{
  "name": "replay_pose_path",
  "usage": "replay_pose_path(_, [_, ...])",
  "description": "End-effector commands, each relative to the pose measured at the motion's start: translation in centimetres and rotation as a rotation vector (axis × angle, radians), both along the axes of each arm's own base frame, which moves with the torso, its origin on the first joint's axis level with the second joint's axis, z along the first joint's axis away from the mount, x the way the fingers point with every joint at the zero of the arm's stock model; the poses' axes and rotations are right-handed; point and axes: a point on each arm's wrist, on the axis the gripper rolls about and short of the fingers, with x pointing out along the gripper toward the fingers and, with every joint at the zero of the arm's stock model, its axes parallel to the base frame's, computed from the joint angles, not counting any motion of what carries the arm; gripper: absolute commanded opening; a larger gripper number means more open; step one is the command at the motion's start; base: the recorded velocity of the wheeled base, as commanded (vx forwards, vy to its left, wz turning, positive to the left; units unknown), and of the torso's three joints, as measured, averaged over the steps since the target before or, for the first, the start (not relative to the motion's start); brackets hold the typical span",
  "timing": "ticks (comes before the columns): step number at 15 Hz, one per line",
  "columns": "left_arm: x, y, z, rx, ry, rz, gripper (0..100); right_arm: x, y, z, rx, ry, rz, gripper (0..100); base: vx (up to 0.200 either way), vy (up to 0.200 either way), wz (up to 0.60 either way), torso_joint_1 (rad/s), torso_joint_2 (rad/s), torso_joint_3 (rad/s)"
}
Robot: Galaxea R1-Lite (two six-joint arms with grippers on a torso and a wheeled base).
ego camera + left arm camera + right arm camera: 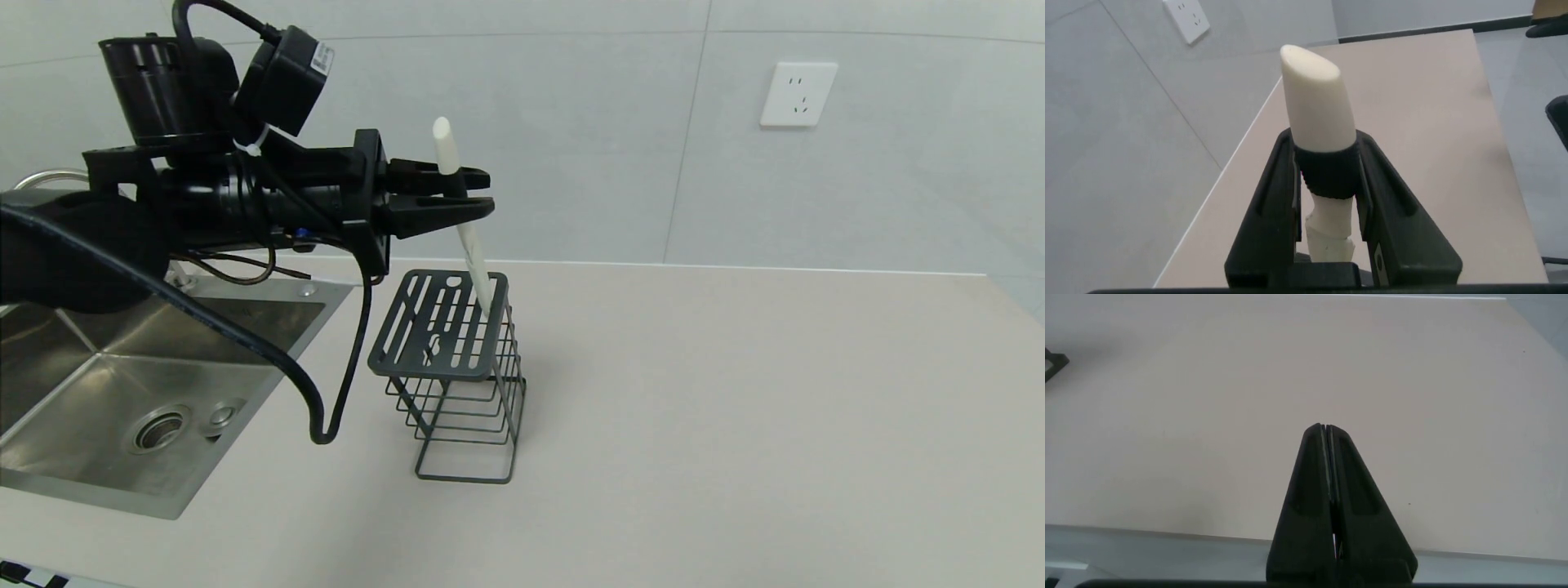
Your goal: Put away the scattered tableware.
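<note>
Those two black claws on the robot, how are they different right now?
The left gripper is clamped on a white utensil; the right gripper is shut on nothing. The left gripper is raised above the dark wire rack, with the utensil's lower end at the rack's slotted top; the right gripper hangs over bare countertop. Both are black.

The cream-white rounded utensil handle clamped between the jaws of the black plastic left gripper looked like smooth, matt plastic, ringed by a black matt band where the jaws pressed it. Just below those jaws, the dark grey wire rack with a slotted top plate appeared to be matt coated metal. The brushed steel sink carried a dull satin sheen. Beyond the closed jaws of the black matt right gripper, the pale beige countertop was smooth and matt.
</note>
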Motion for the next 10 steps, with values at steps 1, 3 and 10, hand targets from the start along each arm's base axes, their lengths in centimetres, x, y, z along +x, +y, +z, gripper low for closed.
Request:
replay_pose_path(1, [0.1, 0.0, -0.6, 0.006, 0.017, 0.0, 0, 0.0, 0.0, 0.0, -0.001, 0.001, 0.0, 0, 0.0, 0.0, 0.0, 0.0, 0.0, 0.0])
replay_pose_path(3, [0.3, -0.1, -1.1, 0.012, 0.028, 0.0, 0, 0.0, 0.0, 0.0, -0.001, 0.004, 0.0, 0, 0.0, 0.0, 0.0, 0.0, 0.0, 0.0])
replay_pose_path(10, [0.7, -0.5, -2.6, 0.027, 0.072, -0.002, 0, 0.0, 0.0, 0.0, 0.001, 0.001, 0.001, 0, 0.0, 0.0, 0.0, 0.0, 0.0, 0.0])
